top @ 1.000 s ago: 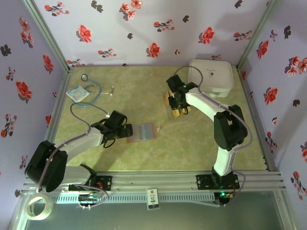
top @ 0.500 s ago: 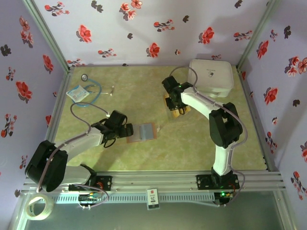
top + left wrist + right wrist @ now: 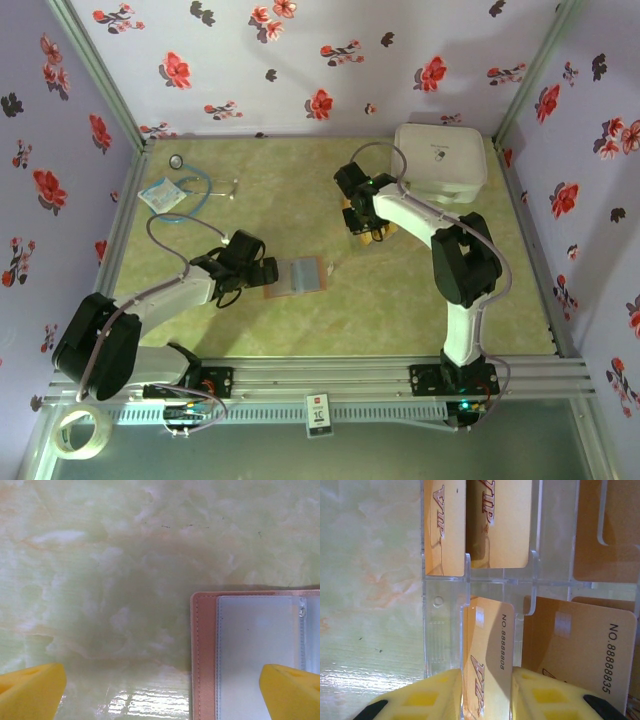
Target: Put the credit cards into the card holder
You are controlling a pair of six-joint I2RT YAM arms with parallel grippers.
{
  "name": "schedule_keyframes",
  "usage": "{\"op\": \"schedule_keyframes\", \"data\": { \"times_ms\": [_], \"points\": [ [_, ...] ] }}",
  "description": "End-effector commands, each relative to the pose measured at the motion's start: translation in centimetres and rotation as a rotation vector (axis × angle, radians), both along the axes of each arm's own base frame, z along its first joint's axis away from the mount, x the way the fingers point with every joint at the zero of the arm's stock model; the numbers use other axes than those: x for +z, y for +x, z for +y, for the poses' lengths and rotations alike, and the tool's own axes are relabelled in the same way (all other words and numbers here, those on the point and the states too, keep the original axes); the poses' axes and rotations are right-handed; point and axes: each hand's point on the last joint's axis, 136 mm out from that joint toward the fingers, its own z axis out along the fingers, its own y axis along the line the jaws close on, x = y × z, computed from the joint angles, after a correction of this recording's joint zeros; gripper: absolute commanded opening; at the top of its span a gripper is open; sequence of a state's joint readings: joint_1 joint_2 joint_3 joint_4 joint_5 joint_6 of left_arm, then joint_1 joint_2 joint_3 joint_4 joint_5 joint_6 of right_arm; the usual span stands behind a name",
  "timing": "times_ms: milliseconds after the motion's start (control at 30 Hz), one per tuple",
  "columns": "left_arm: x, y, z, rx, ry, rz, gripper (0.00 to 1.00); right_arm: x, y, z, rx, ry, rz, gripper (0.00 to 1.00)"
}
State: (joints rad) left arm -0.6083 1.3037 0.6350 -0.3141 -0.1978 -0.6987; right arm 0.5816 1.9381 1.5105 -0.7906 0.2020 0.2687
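A stethoscope (image 3: pixel 195 187) and a small white-and-blue packet (image 3: pixel 160 196) are lying at the far left of the pale green marbled table (image 3: pixel 300 200). Nearer the middle, the left gripper (image 3: pixel 265 273) is hovering low over the table with its jaws spread wide and nothing between them. In its wrist view the two yellow fingertips (image 3: pixel 30 692) are sitting at opposite bottom corners, one over bare table and the other over the card holder (image 3: pixel 300 275). The card holder is lying open and flat just to the right of that gripper. It is showing a reddish-brown stitched border around a clear plastic pocket with a zip along its right side, and no card is showing in the part of the pocket that the wrist view covers.

Further right and farther back, the right gripper (image 3: pixel 362 215) is pointing down into a clear acrylic rack (image 3: pixel 445 580) where the credit cards (image 3: pixel 383 233) are standing in their slots. In the right wrist view its yellow pads (image 3: pixel 432 697) are drawn in around a gold VIP card (image 3: pixel 487 650), which is leaning in the rack and sitting between the pads, but the gripper is not yet grasping it. Other golden cards are resting in the neighbouring slots above and to the right. A white zippered case (image 3: pixel 440 160) is sitting at the far right corner, just behind the rack.
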Motion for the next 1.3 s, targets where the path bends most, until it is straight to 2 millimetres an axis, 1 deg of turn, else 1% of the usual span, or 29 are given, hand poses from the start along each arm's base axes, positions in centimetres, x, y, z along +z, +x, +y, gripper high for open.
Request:
{"op": "schedule_keyframes", "data": {
  "times_ms": [0,100,333,567,733,867,967,1000,1133,1267],
  "points": [
    [-0.3,-0.1,0.1,-0.018,0.01,0.002,1.0,0.8,0.0,0.2,0.013,-0.01,-0.003,0.29],
    [-0.3,-0.2,0.1,-0.018,0.009,0.002,1.0,0.9,0.1,0.5,0.015,-0.001,-0.002,0.25],
    [-0.4,-0.3,0.1,-0.016,0.01,0.004,1.0,1.3,0.4,0.8,0.013,0.015,-0.01,0.22],
    [-0.4,-0.3,0.2,-0.016,0.009,0.003,1.0,0.8,0.2,0.7,0.009,0.026,0.007,0.15],
    [-0.3,-0.3,0.2,-0.015,0.01,0.004,1.0,0.7,0.0,0.7,0.005,0.039,0.014,0.13],
    [-0.3,-0.2,0.2,-0.014,0.008,0.001,1.0,0.5,-0.1,0.6,0.003,0.051,0.024,0.07],
    [-0.3,-0.3,0.2,-0.015,0.01,0.003,1.0,0.5,-0.1,0.6,0.001,0.063,0.029,0.0],
    [-0.2,-0.3,0.2,-0.015,0.011,0.003,1.0,0.5,-0.2,0.6,0.001,0.069,0.031,0.0],
    [-0.1,-0.3,0.2,-0.018,0.012,0.003,1.0,1.7,-0.1,0.6,0.003,0.097,0.013,0.0],
    [0.5,-0.3,0.2,-0.023,0.012,-0.003,1.0,4.5,0.0,1.0,0.013,0.147,-0.028,0.0]
  ]
}}
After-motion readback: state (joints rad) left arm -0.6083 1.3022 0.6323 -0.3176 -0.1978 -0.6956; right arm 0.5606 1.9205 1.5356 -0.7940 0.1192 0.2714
